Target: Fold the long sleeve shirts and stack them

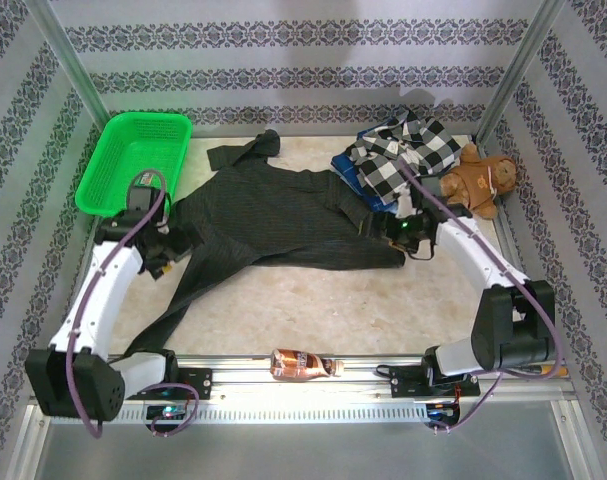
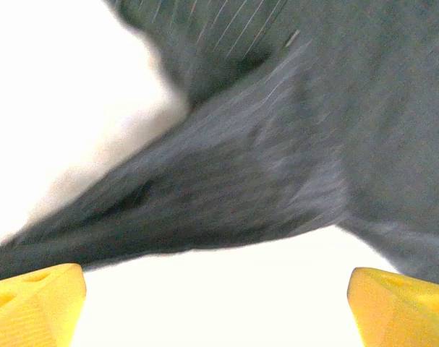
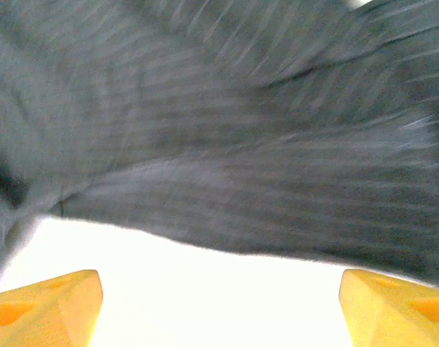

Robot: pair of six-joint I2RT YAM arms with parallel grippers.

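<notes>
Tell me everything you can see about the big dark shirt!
The dark shirt is charcoal with thin pale pinstripes, looks like soft woven cloth, and lies spread out, wrinkled and unfolded, on the table. One long sleeve trails toward the near left corner. Its right side reaches the pile with the checked shirt. The left gripper and right gripper are at its edges, open, holding nothing.

My top view is bright and sharp, lit evenly from overhead, with only soft shadows on the back wall [image 1: 423, 95] and a pale glare on the table [image 1: 313, 300]. Both wrist views reach me smeared by motion blur: the shirt [image 2: 277, 166] is streaky and soft, and the table around it is blown out to flat white.
</notes>
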